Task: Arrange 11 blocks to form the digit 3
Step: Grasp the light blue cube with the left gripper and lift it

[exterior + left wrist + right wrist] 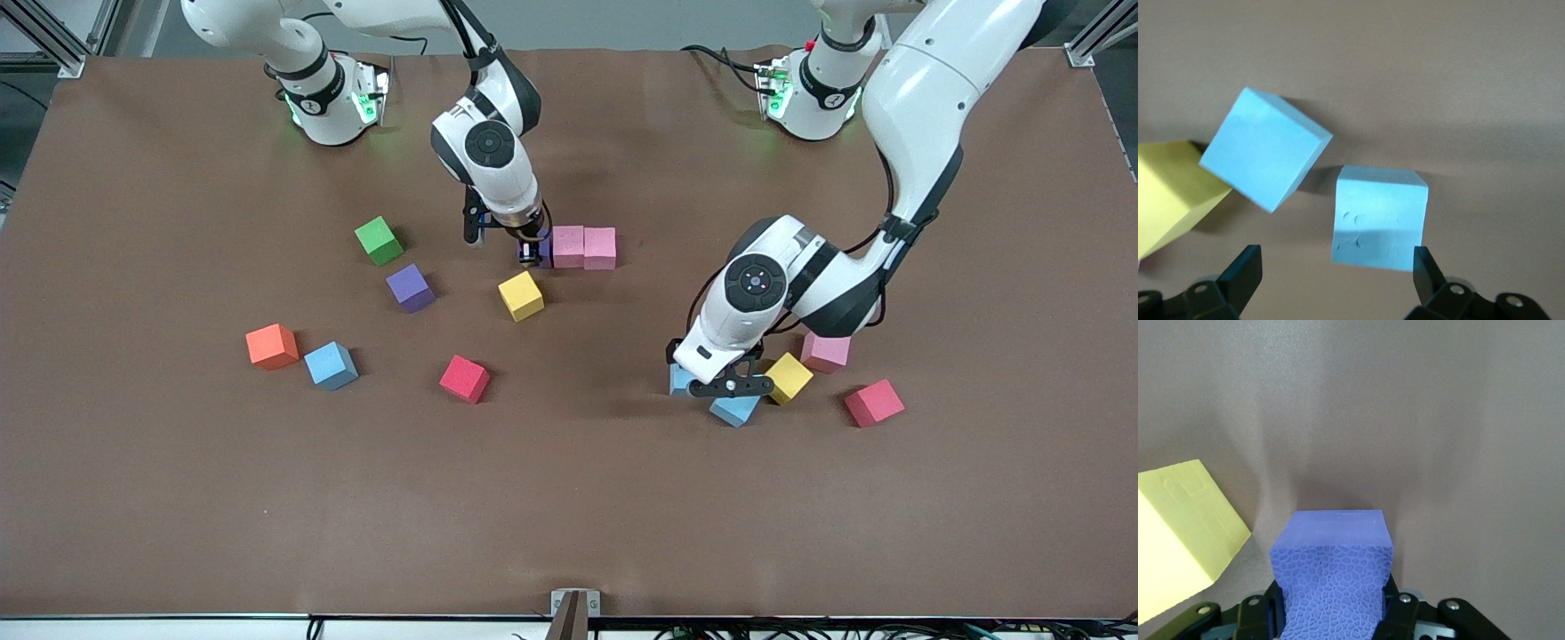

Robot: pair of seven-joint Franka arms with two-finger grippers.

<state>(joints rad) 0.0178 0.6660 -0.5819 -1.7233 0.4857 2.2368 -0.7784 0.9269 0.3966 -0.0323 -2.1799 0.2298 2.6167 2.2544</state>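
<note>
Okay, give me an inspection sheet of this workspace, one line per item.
Surface: brown table cover, flat, no marks seen.
Job's things: two pink blocks side by side in a row; a purple block beside them in the right gripper; the rest scattered loose, among them a yellow block and two light blue blocks.
Clutter: green cube and orange cube, toward the right arm's end.
Grippers: right gripper shut on the purple block at the table; left gripper open over a light blue block.
Cables: black leads at both arm bases.
Surroundings: metal frame posts at the table corners.
</note>
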